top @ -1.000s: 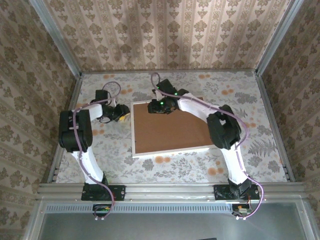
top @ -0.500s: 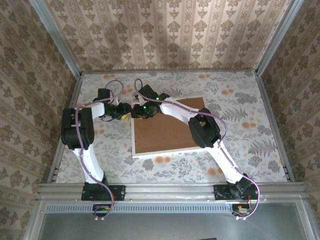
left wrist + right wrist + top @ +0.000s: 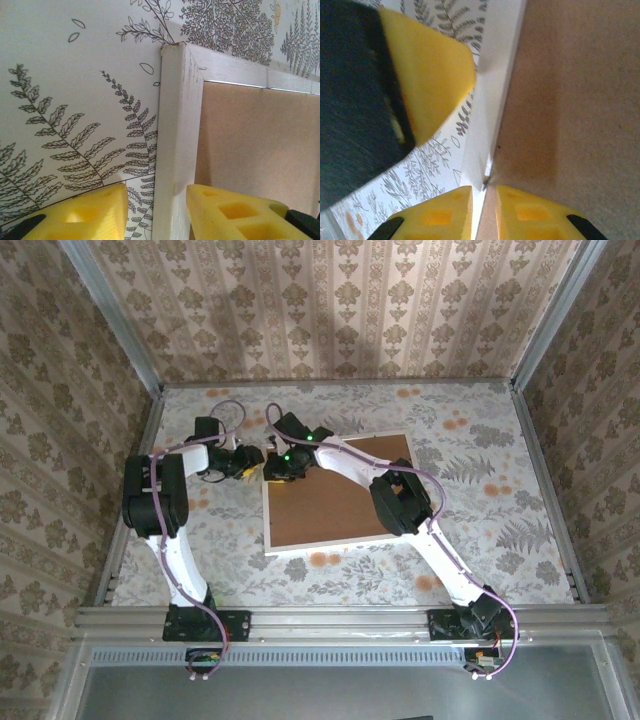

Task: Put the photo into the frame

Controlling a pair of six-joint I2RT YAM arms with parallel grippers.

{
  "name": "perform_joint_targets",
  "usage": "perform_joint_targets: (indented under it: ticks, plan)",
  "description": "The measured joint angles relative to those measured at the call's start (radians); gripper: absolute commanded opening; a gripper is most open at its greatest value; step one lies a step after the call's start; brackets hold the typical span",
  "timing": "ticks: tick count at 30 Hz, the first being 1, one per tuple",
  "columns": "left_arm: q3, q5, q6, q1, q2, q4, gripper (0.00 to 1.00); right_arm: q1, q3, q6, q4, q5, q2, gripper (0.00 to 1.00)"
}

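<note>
**Both grippers at far-left corner of frame**

Top external: The frame (image 3: pixel 340 543) lies flat near the middle of the table (image 3: pixel 480 540), back side up, a brown board (image 3: pixel 335 495) filling its white border. The left gripper (image 3: pixel 246 462) sits just outside the frame's far-left corner. The right gripper (image 3: pixel 270 466) is over that same corner, close beside the left one.

Left wrist: The left gripper (image 3: pixel 157 200) has its jaws apart, straddling the frame's white rail (image 3: pixel 175 125). One pad is over the fern-print cloth and the other over the board (image 3: pixel 260 145). A gap shows between the cloth-side pad and the rail.

Right wrist: The right gripper (image 3: pixel 484 192) has its pads drawn close, a thin slit between them. They sit on the seam where rail (image 3: pixel 497 65) meets board (image 3: pixel 580 100). Whether they pinch anything cannot be told. A yellow pad (image 3: pixel 430 75) of the left gripper hangs over the cloth beside the rail.
</note>
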Motion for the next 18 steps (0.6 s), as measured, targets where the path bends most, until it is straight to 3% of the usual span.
perform_joint_targets:
  ticks: [18]
  plan:
    - [0.002, 0.006, 0.000, 0.004, 0.003, -0.002, 0.44, 0.000, 0.097, -0.002, -0.065, 0.004, 0.057, 0.13]
